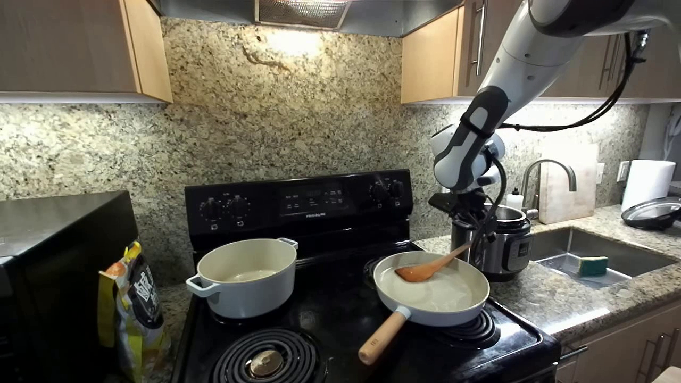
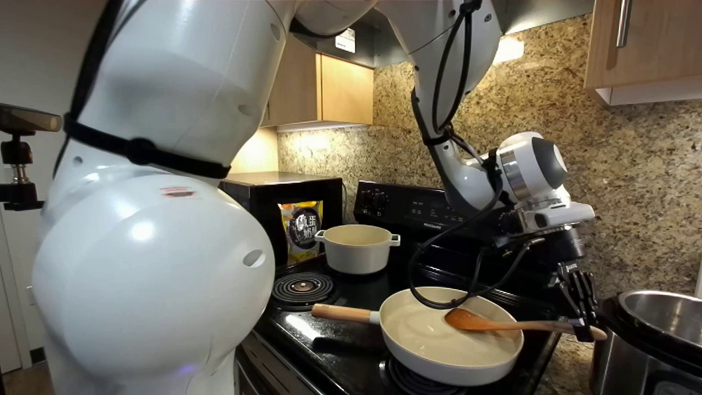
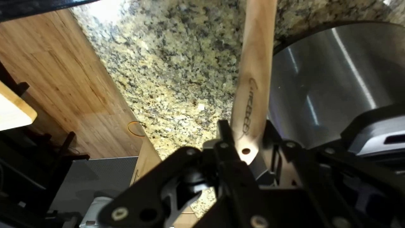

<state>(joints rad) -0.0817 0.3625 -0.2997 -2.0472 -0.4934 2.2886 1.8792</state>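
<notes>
Wooden spatula [image 2: 515, 325] sits pinched near its handle end in my gripper [image 3: 248, 136], long axis running out into the frying pan [image 2: 428, 346].

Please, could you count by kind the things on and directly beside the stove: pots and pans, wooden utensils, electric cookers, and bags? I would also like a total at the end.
Pots and pans: 2 (two-handled pot, frying pan)
Wooden utensil: 1, held in the gripper
Electric cooker: 1
Bag: 1
Total: 5
</notes>
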